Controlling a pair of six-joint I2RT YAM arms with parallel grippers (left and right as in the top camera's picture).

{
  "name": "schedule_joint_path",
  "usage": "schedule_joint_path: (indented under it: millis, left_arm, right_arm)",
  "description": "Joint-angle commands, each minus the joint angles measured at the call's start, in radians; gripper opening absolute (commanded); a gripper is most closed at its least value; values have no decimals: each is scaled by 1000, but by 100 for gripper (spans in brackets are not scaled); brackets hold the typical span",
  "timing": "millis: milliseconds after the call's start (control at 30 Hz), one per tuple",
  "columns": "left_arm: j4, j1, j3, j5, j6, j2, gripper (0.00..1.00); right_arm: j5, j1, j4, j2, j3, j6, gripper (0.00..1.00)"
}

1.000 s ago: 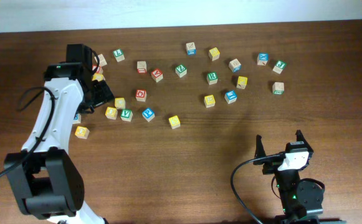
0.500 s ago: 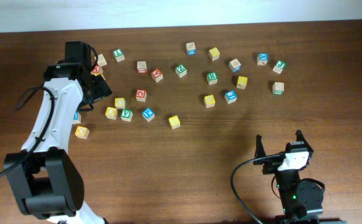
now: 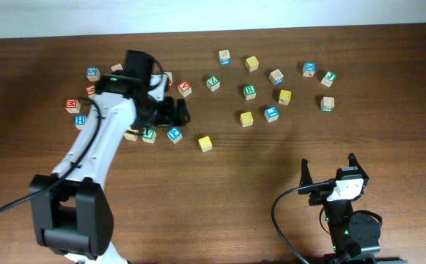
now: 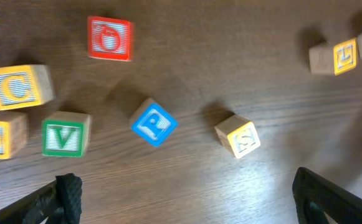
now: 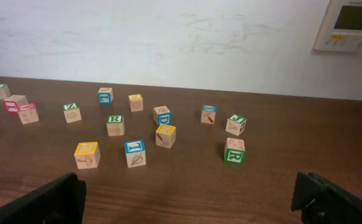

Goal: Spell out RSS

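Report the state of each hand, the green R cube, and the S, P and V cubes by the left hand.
Left hand: open, empty, above the table.
Right hand: open, empty.
Yellow-faced wooden S cube: on the table, S up, untouched.
Blue-faced wooden P cube: on the table, P up, untouched.
Green-faced wooden V cube: on the table, V up, untouched.
Green-faced wooden R cube: on the table, R up, untouched.

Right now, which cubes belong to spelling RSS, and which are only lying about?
For the job: green R cube; yellow S cube; second S not readable.
Lying about: blue P cube; green V cube; yellow C cube; red cube.
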Motion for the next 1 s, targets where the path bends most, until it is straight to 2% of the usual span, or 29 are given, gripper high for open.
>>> schedule_joint_path:
  millis: [0,67,200,267,400,500,600,733,800,900,967]
  left_arm:
    - [-13,-84,-3,-237,-74,3,100]
    - [-21,-110,-3,-235,-135,3,99]
    - [-23,-177,-3,-185,-138,3,97]
    - [-43,-219,-3,-185,-243,3,93]
    - [-47,-275,-5,-187,-339,3,91]
    - [-47,-296,-7,-251,-423,10,92]
    - [-53,-305,-7,-224,-521,53,96]
    - [-43,-328,-4,-218,-520,91,96]
    - [-60,-306,29,-219,-469,88,96]
    - [-182,-224,139,-220,-464,56,96]
    - [-295,-127,227,-299,-460,18,97]
  right_arm:
    - [8,0,-6,-8,-7,0,98]
    - [8,0,-6,-8,-7,0,98]
    - [8,0,-6,-8,-7,0,98]
    - [8,0,-6,-8,-7,0,98]
    - [9,0,-6,-8,-7,0,98]
    - [8,0,-6,-8,-7,0,98]
    - [8,0,-6,-8,-7,0,98]
    - [8,0,-6,-8,-7,0,98]
    - [8,0,-6,-8,-7,0,98]
    - [8,0,-6,-8,-7,0,98]
    - [8,0,-6,-8,-7,0,98]
